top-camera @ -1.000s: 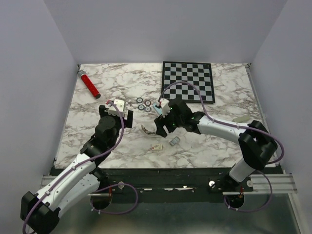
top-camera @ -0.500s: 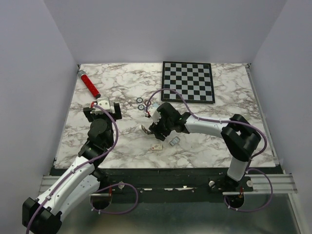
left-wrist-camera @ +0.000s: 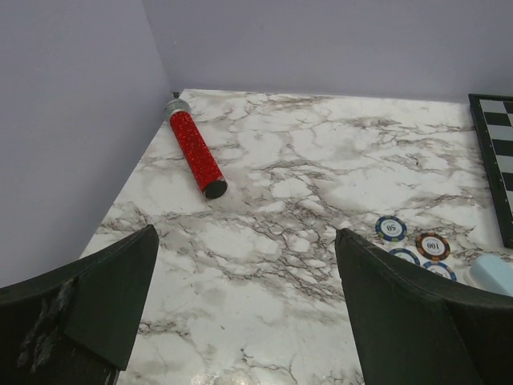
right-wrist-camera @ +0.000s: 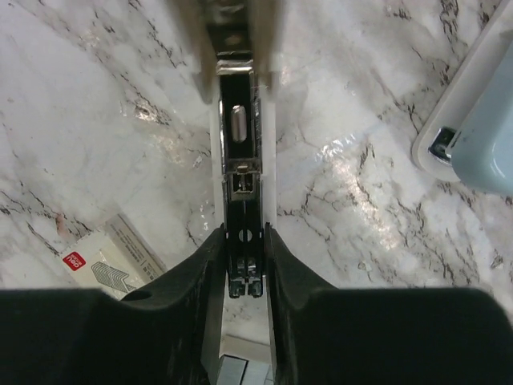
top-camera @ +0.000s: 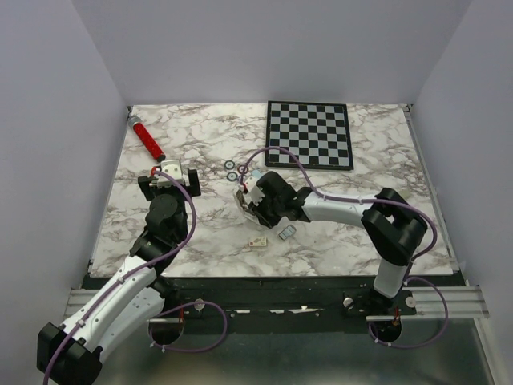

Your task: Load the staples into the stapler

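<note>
The stapler (right-wrist-camera: 240, 152) lies open on the marble with its white sides and black metal channel facing up. My right gripper (right-wrist-camera: 243, 261) is shut on it, one finger pressed to each side of the channel; seen from above, the right gripper (top-camera: 245, 200) hides most of the stapler. A light blue piece with a white rim (right-wrist-camera: 481, 120) lies apart to the right, and it shows as the same light blue piece (top-camera: 255, 172). The staples (top-camera: 286, 233) are a small grey strip near the front, below the right wrist. My left gripper (left-wrist-camera: 244, 321) hangs open and empty over bare marble, far to the left.
A small cream box (top-camera: 257, 241) lies beside the staples, the same cream box (right-wrist-camera: 104, 257) to the left of my fingers. Several poker chips (top-camera: 236, 170) sit behind the stapler. A red glitter tube (top-camera: 148, 138) lies far left; a chessboard (top-camera: 310, 134) at the back.
The right gripper has come down onto the stapler, and its jaws have closed against its sides. The left arm drew back to the left, then stayed still and open.
</note>
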`<state>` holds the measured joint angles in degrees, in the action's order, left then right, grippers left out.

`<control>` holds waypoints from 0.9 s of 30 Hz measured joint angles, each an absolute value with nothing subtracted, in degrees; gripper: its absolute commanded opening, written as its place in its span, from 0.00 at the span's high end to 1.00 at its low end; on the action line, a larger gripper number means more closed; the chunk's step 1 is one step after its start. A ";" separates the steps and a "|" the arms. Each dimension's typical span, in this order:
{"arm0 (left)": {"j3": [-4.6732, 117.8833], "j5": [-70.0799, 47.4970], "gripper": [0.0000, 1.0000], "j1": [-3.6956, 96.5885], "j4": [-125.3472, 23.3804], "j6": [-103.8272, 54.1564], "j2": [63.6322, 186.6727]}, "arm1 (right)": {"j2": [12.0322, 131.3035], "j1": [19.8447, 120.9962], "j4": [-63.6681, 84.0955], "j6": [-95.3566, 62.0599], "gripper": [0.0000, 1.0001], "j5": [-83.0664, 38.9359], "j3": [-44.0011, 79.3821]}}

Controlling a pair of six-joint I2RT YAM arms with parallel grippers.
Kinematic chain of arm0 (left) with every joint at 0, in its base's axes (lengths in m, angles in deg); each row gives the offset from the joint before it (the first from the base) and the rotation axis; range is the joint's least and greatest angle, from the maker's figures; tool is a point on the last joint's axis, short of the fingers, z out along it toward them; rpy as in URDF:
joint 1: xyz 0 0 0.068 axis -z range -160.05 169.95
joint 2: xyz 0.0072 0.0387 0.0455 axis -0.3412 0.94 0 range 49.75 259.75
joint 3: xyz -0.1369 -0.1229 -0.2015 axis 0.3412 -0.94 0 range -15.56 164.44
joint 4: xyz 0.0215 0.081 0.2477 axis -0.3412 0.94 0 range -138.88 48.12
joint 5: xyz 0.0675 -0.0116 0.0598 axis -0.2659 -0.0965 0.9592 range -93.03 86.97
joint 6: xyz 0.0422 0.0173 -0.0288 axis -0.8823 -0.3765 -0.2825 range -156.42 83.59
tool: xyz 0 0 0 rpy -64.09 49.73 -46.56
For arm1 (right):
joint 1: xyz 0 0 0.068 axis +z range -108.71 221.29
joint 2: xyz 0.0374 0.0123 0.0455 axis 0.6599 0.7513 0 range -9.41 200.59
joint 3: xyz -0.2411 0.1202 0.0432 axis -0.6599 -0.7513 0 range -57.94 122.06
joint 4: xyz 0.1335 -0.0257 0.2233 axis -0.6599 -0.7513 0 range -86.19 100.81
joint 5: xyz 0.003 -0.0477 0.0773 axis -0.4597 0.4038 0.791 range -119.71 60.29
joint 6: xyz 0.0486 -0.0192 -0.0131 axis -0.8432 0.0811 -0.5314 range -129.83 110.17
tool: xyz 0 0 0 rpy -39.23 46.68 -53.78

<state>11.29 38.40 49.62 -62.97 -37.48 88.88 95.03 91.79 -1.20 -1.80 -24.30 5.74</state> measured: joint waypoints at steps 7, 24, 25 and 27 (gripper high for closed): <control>11.29 38.33 0.01 49.53 -62.94 -37.39 89.47 | 91.53 93.06 0.24 -15.11 0.69 -32.47 1.21; 11.29 37.98 0.01 49.51 -62.64 -36.01 91.31 | 91.42 96.34 -2.84 -35.79 0.60 -47.12 1.17; 11.29 37.92 0.01 49.51 -62.64 -35.92 91.33 | 91.42 96.47 -2.82 -35.72 0.59 -47.14 1.17; 11.29 37.88 0.01 49.51 -62.62 -35.88 91.39 | 91.45 96.78 -2.73 -35.22 0.54 -47.16 1.17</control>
<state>11.29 37.88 49.51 -62.62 -35.88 91.39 91.45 96.78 -2.73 -35.22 -47.16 1.17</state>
